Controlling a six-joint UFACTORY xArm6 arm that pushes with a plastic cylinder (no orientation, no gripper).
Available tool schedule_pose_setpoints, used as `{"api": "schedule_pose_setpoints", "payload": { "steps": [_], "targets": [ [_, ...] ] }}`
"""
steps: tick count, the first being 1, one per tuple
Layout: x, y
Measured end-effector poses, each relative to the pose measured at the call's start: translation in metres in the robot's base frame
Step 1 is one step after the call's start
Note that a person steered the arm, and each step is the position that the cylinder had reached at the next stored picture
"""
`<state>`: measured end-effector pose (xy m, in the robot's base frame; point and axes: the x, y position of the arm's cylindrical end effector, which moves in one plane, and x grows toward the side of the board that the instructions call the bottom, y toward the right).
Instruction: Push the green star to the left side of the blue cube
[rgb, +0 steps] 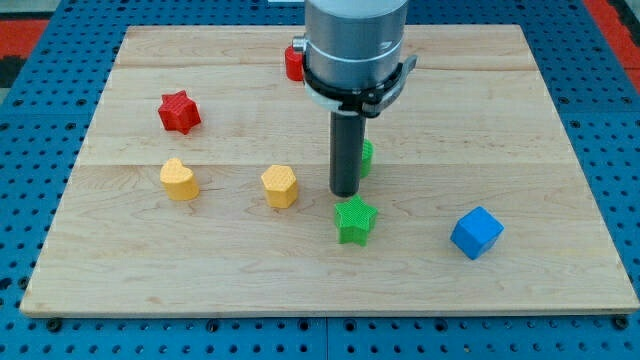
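The green star (355, 220) lies on the wooden board (500, 130), below centre. The blue cube (476, 233) sits to its right, well apart from it. My tip (345, 193) stands just above the green star, a little to its upper left, close to its top point; I cannot tell if it touches. The dark rod hangs from the grey arm head at the view's top.
A second green block (366, 158) shows partly behind the rod. A yellow hexagon block (280, 186) and a yellow heart-like block (179, 180) lie to the left. A red star (179, 112) is at upper left. A red block (293, 62) is partly hidden by the arm.
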<state>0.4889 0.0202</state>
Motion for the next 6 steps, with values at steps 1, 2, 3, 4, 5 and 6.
{"api": "schedule_pose_setpoints", "payload": {
  "steps": [1, 2, 3, 4, 5, 6],
  "targets": [
    [0.012, -0.002],
    [0.012, -0.044],
    [0.038, -0.037],
    [0.042, 0.041],
    [0.042, 0.058],
    [0.042, -0.005]
  ]
}}
